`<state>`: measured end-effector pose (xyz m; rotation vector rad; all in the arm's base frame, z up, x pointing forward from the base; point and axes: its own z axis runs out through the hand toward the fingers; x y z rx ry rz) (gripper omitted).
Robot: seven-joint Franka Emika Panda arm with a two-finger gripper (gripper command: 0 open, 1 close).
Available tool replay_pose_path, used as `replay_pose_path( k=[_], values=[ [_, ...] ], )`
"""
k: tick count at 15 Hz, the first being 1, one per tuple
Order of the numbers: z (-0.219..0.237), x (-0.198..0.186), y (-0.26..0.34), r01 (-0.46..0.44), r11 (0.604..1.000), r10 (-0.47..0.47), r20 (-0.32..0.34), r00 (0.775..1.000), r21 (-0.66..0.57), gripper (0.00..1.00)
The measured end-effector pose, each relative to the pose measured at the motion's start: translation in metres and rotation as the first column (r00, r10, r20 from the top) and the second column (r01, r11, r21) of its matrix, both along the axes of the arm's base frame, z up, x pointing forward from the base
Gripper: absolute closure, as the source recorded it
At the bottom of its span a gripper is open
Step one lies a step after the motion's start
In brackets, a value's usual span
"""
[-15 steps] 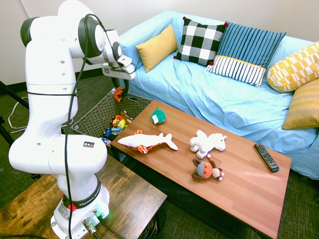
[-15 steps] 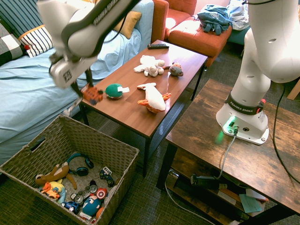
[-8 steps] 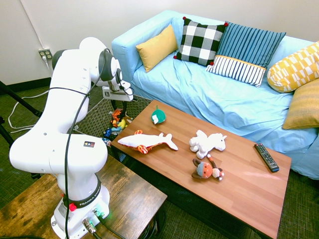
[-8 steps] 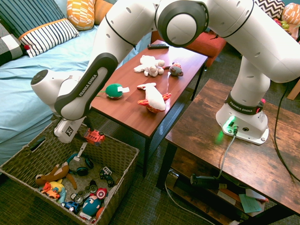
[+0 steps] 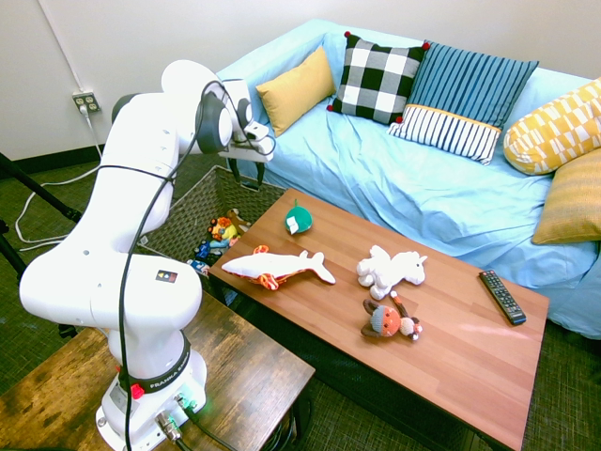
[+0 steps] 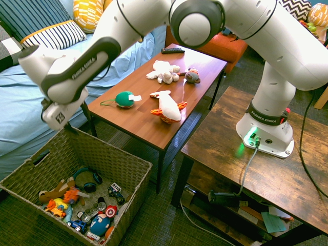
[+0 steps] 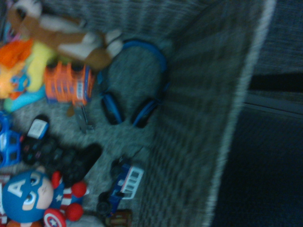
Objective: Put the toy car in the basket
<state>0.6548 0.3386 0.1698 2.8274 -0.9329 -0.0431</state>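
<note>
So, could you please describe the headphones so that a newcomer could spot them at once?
Beside the coffee table stands a large woven basket. On its floor, near the brown-and-white plush toy, lie the headphones. Their open blue-and-black band, curving between two round ear cups, sets them apart from the toys and the black game controller.

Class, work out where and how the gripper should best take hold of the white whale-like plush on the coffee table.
Probably best from above, pinching across the narrow white body between the orange-patterned fins and the tail. It lies lengthwise on the table, its long sides free for a finger each.
</note>
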Motion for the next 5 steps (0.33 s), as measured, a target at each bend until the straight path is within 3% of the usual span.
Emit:
replay_pose_path(
  k=[5],
  values=[
    [0.104,0.017,-0.094,0.191,0.976,-0.199,0.075,0.977,0.104,0.0]
  ],
)
